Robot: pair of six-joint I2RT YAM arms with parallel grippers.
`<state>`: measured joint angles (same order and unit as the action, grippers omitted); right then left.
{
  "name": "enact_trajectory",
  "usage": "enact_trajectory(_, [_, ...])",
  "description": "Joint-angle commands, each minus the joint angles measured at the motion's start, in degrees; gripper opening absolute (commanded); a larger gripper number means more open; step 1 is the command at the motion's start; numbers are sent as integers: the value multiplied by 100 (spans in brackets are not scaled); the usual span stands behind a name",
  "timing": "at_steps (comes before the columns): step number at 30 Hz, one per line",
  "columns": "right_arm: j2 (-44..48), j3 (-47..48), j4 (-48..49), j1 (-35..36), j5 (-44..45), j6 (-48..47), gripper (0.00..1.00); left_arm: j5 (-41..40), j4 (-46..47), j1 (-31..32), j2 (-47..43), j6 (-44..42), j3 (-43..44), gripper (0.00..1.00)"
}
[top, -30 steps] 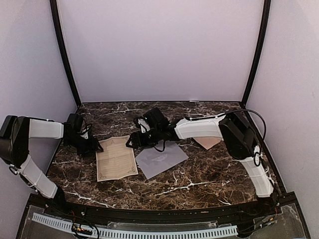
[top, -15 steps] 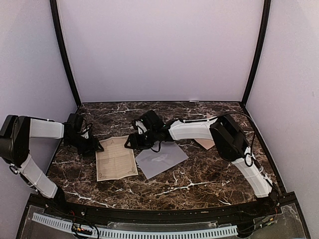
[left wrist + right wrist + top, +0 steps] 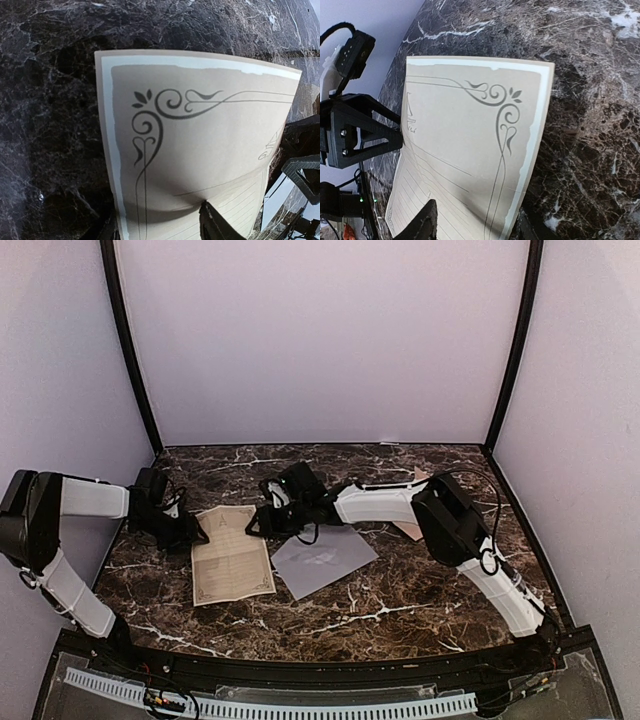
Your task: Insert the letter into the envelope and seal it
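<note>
Fingers (image 3: pixel 216 226) astride curled paper letter (image 3: pixel 200 145), flat envelope (image 3: pixel 325 560)

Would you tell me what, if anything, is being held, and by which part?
The left gripper straddles the beige ornate-bordered paper letter at its left edge, not pinching it, near the far corner. The right gripper straddles its right edge; grip uncertain.
</note>
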<state>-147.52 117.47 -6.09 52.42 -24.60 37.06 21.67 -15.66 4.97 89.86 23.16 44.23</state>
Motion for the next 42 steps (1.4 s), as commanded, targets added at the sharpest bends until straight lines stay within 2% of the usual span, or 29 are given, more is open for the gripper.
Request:
enact_trajectory(1, [-117,-1,242,-39,-368,58,44,47,-165,-5,180,13,5,54])
enact_trajectory(7, [75,-344,721,-97,-650,275,33,24,-165,-11,198,12,7,53])
enact_trajectory(10, [230,-584,995,-130,-745,349,32,27,-163,-9,217,13,11,53])
enact_trajectory(14, [440,-859,1322,-173,-879,491,33,21,-174,-6,227,6,10,53])
enact_trajectory(17, [519,-953,1441,-188,-935,567,43,15,-173,-7,224,5,16,53])
enact_trajectory(20, [549,-992,1524,-198,-990,639,43,29,-172,-10,220,5,16,53])
enact_trajectory(26, [621,-1188,1996,-197,-1186,859,32,51,-165,-10,223,13,16,53])
enact_trajectory(31, [623,-1189,2094,-197,-1220,845,13,135,-134,-6,213,13,7,53])
enact_trajectory(33, [648,-1195,2154,-197,-1255,849,1,162,-116,-4,191,9,7,53])
enact_trajectory(38, [1073,-1537,2554,-212,-1256,731,0,94,-59,3,-177,-47,27,56])
enact_trajectory(40, [1455,-1813,2758,-222,-1201,600,0,14,21,4,-545,-89,2,64])
enact_trajectory(41, [1661,-1972,2841,-230,-1159,518,0,-20,123,-1,-692,-108,-23,71])
enact_trajectory(42, [1893,-2117,2900,-237,-1100,428,0,-34,172,-2,-1031,-160,-39,75])
